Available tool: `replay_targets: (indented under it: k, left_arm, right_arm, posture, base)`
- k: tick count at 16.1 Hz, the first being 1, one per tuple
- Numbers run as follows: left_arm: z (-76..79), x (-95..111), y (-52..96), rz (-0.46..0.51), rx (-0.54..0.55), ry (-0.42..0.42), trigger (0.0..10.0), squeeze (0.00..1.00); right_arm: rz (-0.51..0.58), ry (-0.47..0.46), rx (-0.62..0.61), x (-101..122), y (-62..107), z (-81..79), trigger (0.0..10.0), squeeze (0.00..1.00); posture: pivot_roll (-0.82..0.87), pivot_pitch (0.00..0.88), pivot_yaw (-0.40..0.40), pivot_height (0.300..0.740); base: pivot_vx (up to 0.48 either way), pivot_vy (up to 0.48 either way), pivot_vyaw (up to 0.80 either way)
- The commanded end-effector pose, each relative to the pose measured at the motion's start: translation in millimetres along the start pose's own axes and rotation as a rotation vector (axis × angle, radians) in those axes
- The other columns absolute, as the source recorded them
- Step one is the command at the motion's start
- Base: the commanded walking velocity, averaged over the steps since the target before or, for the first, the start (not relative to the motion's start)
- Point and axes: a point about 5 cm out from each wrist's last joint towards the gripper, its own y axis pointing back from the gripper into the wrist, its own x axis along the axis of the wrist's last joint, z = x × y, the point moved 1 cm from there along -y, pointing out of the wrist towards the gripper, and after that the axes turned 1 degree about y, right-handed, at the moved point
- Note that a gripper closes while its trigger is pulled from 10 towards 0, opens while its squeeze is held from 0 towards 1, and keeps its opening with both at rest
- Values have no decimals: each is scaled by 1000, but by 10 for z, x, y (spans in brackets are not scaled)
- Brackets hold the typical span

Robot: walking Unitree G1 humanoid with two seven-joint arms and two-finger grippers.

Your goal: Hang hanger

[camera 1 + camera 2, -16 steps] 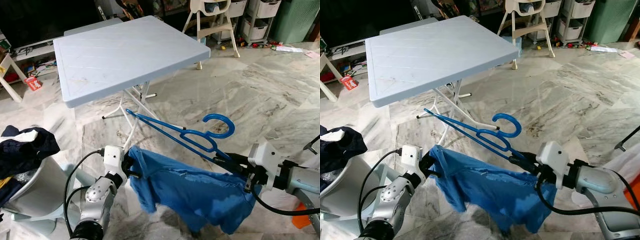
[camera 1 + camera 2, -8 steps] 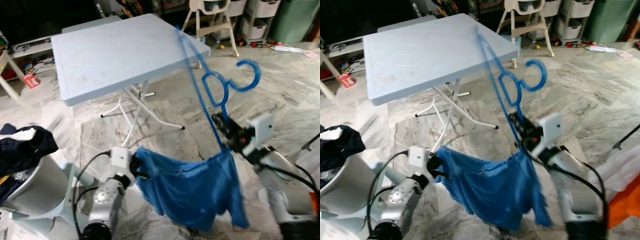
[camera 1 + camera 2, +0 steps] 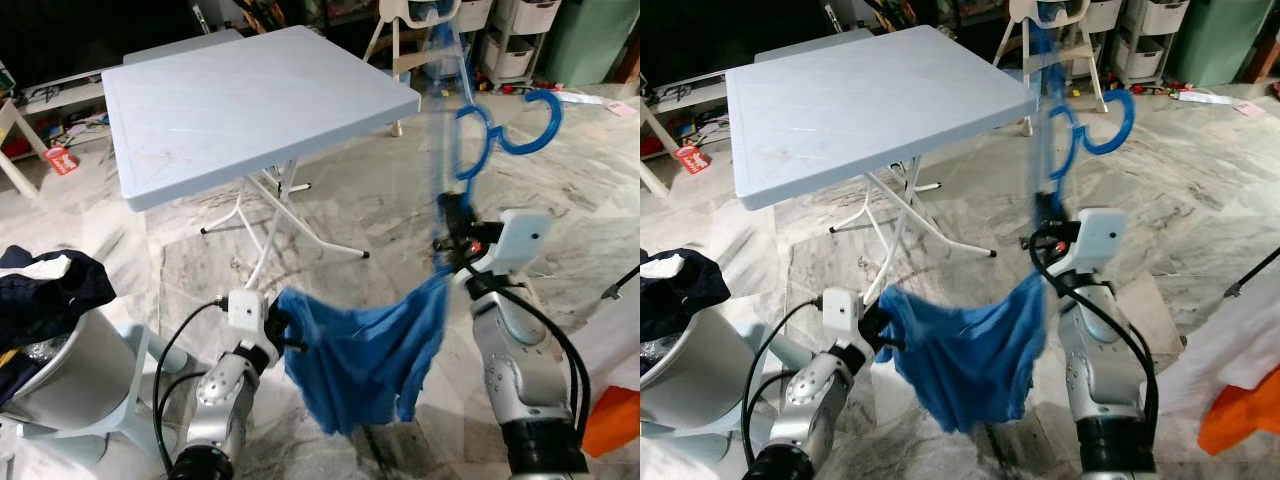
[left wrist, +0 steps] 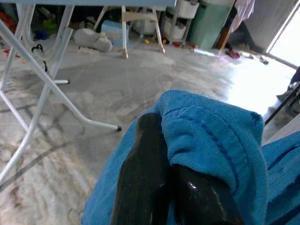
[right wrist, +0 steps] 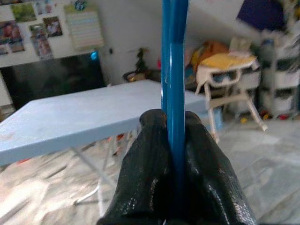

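A blue plastic hanger stands nearly upright in front of me, its hook at the top right, motion-blurred. My right gripper is shut on its lower bar; in the right wrist view the fingers clamp the blue bar. A blue shirt sags between the arms, one end by the hanger's bottom, the other pinched by my left gripper, which is shut on the fabric. In the left wrist view the cloth wraps over the black fingers.
A light blue folding table stands ahead on the left over marble floor. A grey basket with dark clothes sits at my lower left. A high chair and storage drawers are at the back. Something orange lies at lower right.
My right arm has swung the hanger up from a low slant to nearly upright and moved it right. The shirt now hangs slacker between the grippers. The left gripper has hardly moved.
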Motion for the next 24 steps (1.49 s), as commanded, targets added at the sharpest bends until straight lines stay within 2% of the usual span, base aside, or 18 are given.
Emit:
replay_targets:
  k: [1, 4, 5, 7, 8, 9, 10, 12, 13, 14, 16, 17, 18, 19, 20, 22, 23, 24]
  left_arm:
    - [58, 186, -114, 52, -22, 22, 0, 0]
    - [277, 385, -232, 92, -127, 52, 0, 0]
    - [487, 471, -257, 77, -262, 74, 0, 0]
    - [651, 488, -216, 41, -384, 72, 0, 0]
    - [726, 458, -151, 8, -456, 62, 0, 0]
    - [746, 451, -130, -3, -473, 62, 0, 0]
    - [771, 453, -60, -21, -495, 66, 0, 0]
    - [740, 516, -44, -11, -484, 87, 0, 0]
    - [745, 603, -28, 12, -492, 118, 0, 0]
    - [750, 678, -16, 31, -500, 132, 0, 0]
    - [730, 732, -22, 49, -489, 138, 0, 0]
    - [711, 756, -33, 63, -470, 151, 0, 0]
    - [657, 807, -67, 96, -417, 152, 0, 0]
    - [527, 921, -129, 168, -298, 133, 0, 0]
    - [306, 1060, -167, 237, -151, 86, 0, 0]
    - [142, 1120, -143, 254, -83, 61, 0, 0]
    - [90, 1126, -131, 256, -63, 57, 0, 0]
    - [56, 1126, -125, 259, -43, 49, 0, 0]
  right_arm:
    - [58, -28, 31, 7, -146, -262, 10000, 0]
    - [18, -65, 46, -145, -273, -538, 10000, 0]
    - [-4, -118, 47, -215, -318, -626, 10000, 0]
    - [-31, -143, 11, -294, -347, -591, 10000, 0]
    - [-43, -121, -3, -330, -366, -538, 10000, 0]
    - [-44, -103, -6, -339, -372, -520, 10000, 0]
    - [-61, 21, -70, -363, -401, -362, 10000, 0]
    - [-81, 226, -188, -362, -416, -131, 10000, 0]
    - [-57, 391, -228, -314, -417, 2, 10000, 0]
    - [-39, 451, -242, -284, -412, 89, 10000, 0]
    - [-66, 469, -229, -324, -388, 149, 10000, 0]
    - [-108, 405, -184, -398, -370, 119, 10000, 0]
    - [-211, 300, -91, -568, -324, 24, 10000, 0]
    - [-408, 227, 101, -893, -152, -163, 10000, 0]
    - [-578, 288, 251, -1170, 130, -195, 10000, 0]
    - [-607, 296, 267, -1242, 302, -63, 10000, 0]
    - [-580, 300, 241, -1212, 317, 27, 10000, 0]
    - [-566, 262, 213, -1186, 311, 80, 10000, 0]
  posture:
    - [-119, 26, 117, 740]
    - [-90, 23, 126, 740]
    - [-72, 24, 128, 740]
    - [-65, 24, 121, 740]
    - [-62, 26, 115, 740]
    - [-61, 27, 113, 740]
    - [-60, 30, 107, 740]
    - [-63, 31, 100, 740]
    - [-62, 31, 96, 740]
    - [-61, 32, 94, 740]
    - [-68, 31, 94, 740]
    - [-69, 30, 94, 740]
    - [-75, 29, 95, 740]
    - [-75, 27, 92, 740]
    - [-75, 27, 87, 740]
    - [-77, 30, 84, 740]
    - [-81, 31, 85, 740]
    - [-86, 31, 86, 740]
  base:
    - [0, 0, 0]
    - [0, 0, 0]
    - [0, 0, 0]
    - [0, 0, 0]
    - [0, 0, 0]
    - [0, 0, 0]
    - [0, 0, 0]
    - [0, 0, 0]
    - [0, 0, 0]
    - [0, 0, 0]
    - [0, 0, 0]
    - [0, 0, 0]
    - [0, 0, 0]
    - [0, 0, 0]
    - [0, 0, 0]
    - [0, 0, 0]
    - [0, 0, 0]
    - [0, 0, 0]
